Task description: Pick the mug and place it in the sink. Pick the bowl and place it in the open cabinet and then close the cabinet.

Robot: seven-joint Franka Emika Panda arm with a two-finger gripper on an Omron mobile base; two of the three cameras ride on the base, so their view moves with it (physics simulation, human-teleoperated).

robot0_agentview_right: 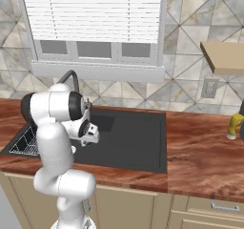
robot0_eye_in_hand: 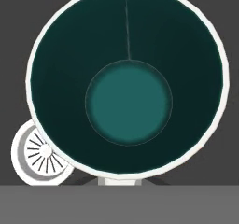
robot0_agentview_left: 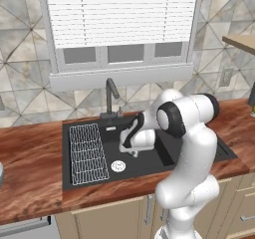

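Reached down into the large black rectangular sink (robot0_agentview_left: pixel 164 158), two-finger gripper (robot0_agentview_left: pixel 130 152) low over the basin floor, to the right of the white wire rack (robot0_agentview_left: pixel 88 153) and in front of the dark gooseneck faucet (robot0_agentview_left: pixel 109 96). Looked straight down from the hand into a white-rimmed mug with a dark teal inside (robot0_eye_in_hand: pixel 128 101), mouth up and roughly level. Jaws drawn right in, probably pinched on the mug's wall at the near rim, though the fingertips themselves could not be made out. Sat beside the round silver drain (robot0_eye_in_hand: pixel 39 153), the rim covering the drain's edge from above. Could not tell whether the base already touched the sink floor or hung just above it.

Judged as the moment before letting go of the mug. Risks from here:

- a drop from height if released too early, with a bounce or a tip onto its side
- an uneven footing if it shifts onto the drain's lip, leaving the mug rocking
- a finger snagging the rim on the way up, dragging the mug along
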